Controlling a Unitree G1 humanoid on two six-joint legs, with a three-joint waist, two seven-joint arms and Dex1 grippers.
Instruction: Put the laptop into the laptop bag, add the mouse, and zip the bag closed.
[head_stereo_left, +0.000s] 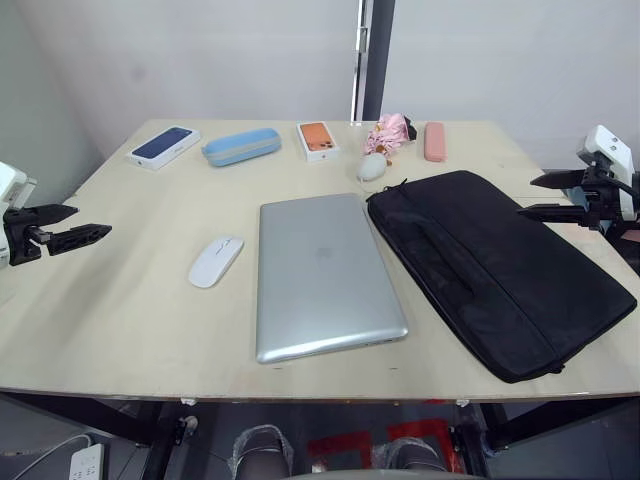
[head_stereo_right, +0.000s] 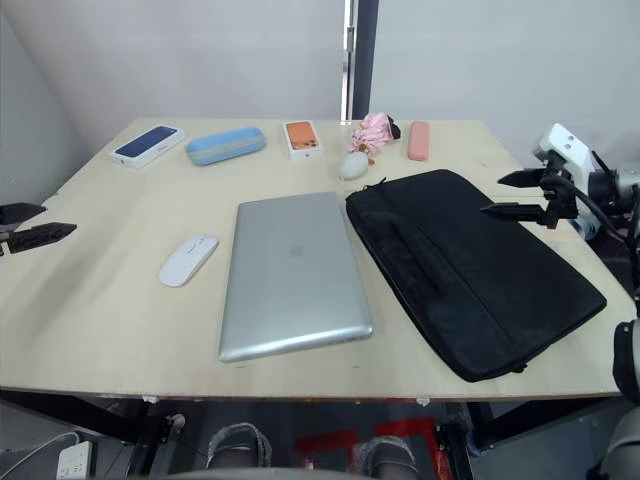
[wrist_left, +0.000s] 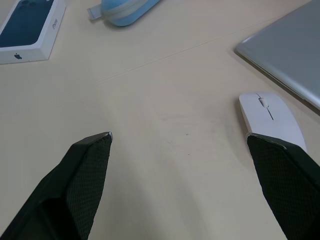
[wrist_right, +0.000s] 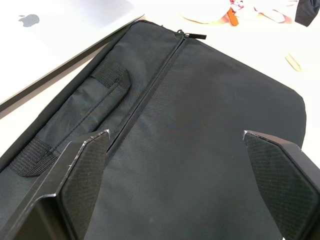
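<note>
The silver-grey laptop (head_stereo_left: 322, 272) lies shut in the middle of the table. To its right rests the flat black laptop bag (head_stereo_left: 495, 266), angled, its zip closed. Left of the laptop sits the flat white mouse (head_stereo_left: 215, 260). My left gripper (head_stereo_left: 78, 224) hovers open at the table's left edge, well left of the mouse, which lies beside its right finger in the left wrist view (wrist_left: 270, 116). Above the bag's right edge, my right gripper (head_stereo_left: 538, 196) hangs open with nothing in it; the bag (wrist_right: 190, 150) lies between its fingers in the right wrist view.
Along the far edge stand a blue phone box (head_stereo_left: 163, 146), a light-blue case (head_stereo_left: 241, 146), an orange phone box (head_stereo_left: 317, 140), a fluffy white lump (head_stereo_left: 372, 167), a pink toy (head_stereo_left: 389, 132) and a pink case (head_stereo_left: 434, 141). Bare wood lies at the front left.
</note>
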